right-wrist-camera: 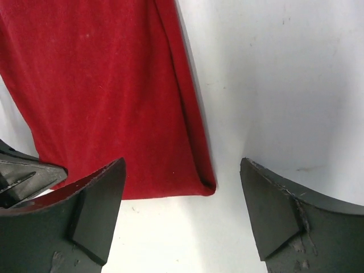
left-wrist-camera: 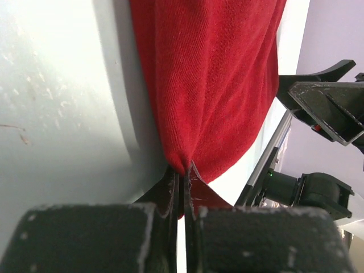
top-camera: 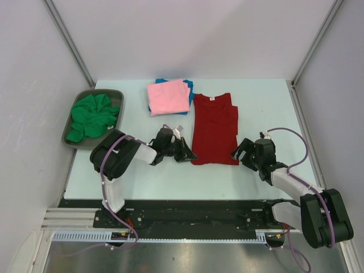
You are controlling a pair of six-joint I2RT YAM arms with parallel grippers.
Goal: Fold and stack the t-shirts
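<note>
**A:** Where's the dark red t-shirt (top-camera: 214, 129) lying?

**B:** Flat on the table. Its long axis runs from the collar at the far end to the hem nearest the arms. The folded pink t-shirt (top-camera: 168, 96) sits just left of its collar end.

**A:** And the grippers?

**B:** The left gripper (left-wrist-camera: 183, 173) is pinched tight on the shirt's near-left hem corner. The right gripper (right-wrist-camera: 182, 170) gapes wide and holds nothing, with a finger either side of the near-right hem corner. That corner lies straight ahead of it, so I'd say it's the right arm's to take.

Tray (top-camera: 108, 91) left, stack (top-camera: 169, 96) centre, t-shirt (top-camera: 214, 129) right.
</note>
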